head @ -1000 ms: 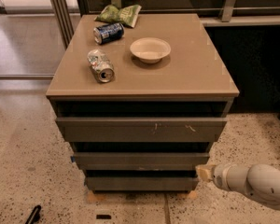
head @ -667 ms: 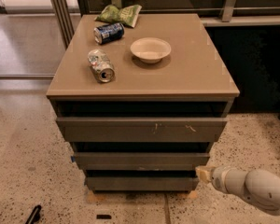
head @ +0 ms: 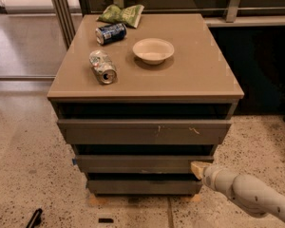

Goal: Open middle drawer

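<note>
The gripper [head: 198,169] sits at the right end of the middle drawer [head: 137,164], at its front edge. How far open it is, I cannot tell. The drawer lies between a taller scratched drawer [head: 142,132] and the lowest drawer [head: 142,186]. Up on the cabinet top [head: 199,75] stand a bowl [head: 153,50], a blue can [head: 110,33] and a crushed can [head: 103,67].

1. Three drawers: top drawer [head: 142,132], middle drawer [head: 137,164], lowest drawer [head: 142,186].
2. Two cans: blue can [head: 110,33], crushed silver can [head: 103,66].
3. One bowl [head: 153,50].
4. One green bag [head: 121,14].
5. One claw [head: 198,169], lower right of the frame, by the middle drawer's right end.
</note>
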You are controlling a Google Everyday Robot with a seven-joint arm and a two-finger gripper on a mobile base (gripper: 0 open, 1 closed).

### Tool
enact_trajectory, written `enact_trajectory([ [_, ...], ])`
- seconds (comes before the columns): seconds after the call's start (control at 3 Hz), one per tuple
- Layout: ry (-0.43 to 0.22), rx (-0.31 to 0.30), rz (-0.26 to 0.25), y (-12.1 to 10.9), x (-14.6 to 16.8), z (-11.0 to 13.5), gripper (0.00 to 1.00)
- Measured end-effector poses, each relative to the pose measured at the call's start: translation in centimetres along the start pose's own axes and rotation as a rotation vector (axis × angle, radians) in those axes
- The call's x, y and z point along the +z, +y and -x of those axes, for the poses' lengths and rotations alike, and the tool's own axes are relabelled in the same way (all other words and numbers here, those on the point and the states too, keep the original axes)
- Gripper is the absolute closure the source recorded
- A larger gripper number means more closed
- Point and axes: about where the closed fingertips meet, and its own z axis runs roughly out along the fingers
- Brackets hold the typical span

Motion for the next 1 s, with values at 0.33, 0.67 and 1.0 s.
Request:
enact_trajectory([
  [0.33,-0.050,-0.018,-0.019,-0.2,1.7,1.5,1.00],
  [0.67,-0.101,-0.049,-0.043,0.2,1.6,6.0,1.00],
  [1.0,-0.102,-0.049,-0.053,0.1,1.7,5.7,1.00],
])
